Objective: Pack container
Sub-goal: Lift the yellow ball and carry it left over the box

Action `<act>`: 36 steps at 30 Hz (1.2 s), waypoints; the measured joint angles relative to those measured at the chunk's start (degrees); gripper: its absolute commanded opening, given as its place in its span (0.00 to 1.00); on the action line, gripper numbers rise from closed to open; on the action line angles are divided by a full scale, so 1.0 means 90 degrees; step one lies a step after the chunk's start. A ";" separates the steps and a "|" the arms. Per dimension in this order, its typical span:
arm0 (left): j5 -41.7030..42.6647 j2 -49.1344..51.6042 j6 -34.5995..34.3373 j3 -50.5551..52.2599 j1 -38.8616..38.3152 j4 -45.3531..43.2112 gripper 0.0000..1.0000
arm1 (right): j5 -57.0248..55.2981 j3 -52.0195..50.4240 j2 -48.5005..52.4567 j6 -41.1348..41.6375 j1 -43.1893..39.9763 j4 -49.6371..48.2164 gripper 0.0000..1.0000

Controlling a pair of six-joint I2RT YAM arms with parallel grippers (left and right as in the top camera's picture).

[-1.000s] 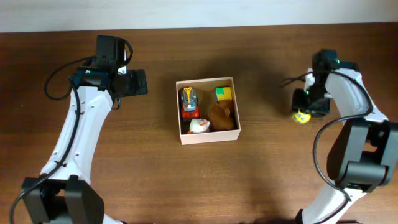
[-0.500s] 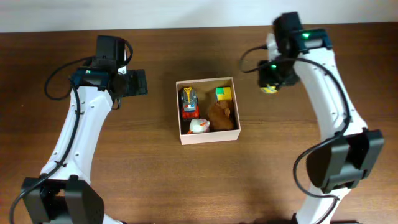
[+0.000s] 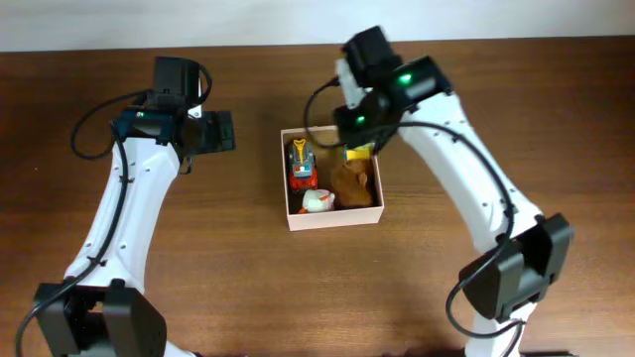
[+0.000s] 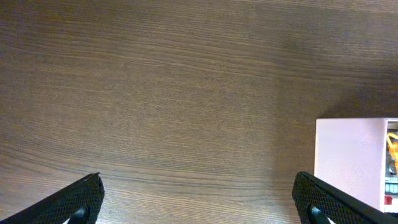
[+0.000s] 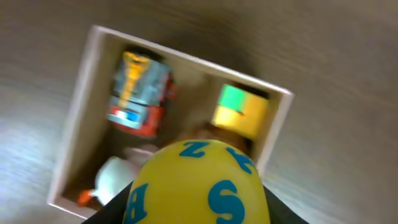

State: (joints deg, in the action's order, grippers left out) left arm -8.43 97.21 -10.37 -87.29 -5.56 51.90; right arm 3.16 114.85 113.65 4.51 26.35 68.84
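Observation:
The container (image 3: 291, 210) is a shallow square box with white walls at the table's middle; it also shows in the right wrist view (image 5: 74, 130) and its corner in the left wrist view (image 4: 348, 155). Inside lie a red toy truck (image 3: 302, 165), a white duck (image 3: 317, 201), a brown plush (image 3: 354, 184) and a yellow-green block (image 3: 357, 152). My right gripper (image 3: 359, 121) hangs over the box's far edge, shut on a yellow ball with blue letters (image 5: 196, 186). My left gripper (image 4: 199, 199) is open and empty over bare table, left of the box.
The brown wooden table (image 3: 198, 248) surrounds the box. A pale wall strip (image 3: 248, 20) runs along the far edge.
My right arm has swung from the table's right side leftward, carrying the yellow ball to above the container's far edge. The left arm has not moved.

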 measured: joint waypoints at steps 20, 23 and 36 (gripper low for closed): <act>0.0000 0.0000 0.0000 0.0000 0.0000 -0.0002 0.99 | -0.0029 -0.0204 0.1073 -0.0002 0.0250 -0.0588 0.47; 0.0000 0.0000 0.0000 0.0000 0.0000 -0.0002 0.99 | -0.0029 -0.0204 0.1076 0.0000 0.0250 -0.0634 0.47; 0.0000 0.0002 0.0000 0.0002 0.0000 0.0000 0.99 | -0.0032 -0.0204 0.1076 0.0010 0.0250 -0.0750 0.84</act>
State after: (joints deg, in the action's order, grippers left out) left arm -8.43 97.23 -10.37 -87.26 -5.56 51.90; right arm 2.87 113.01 123.33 4.60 28.60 62.08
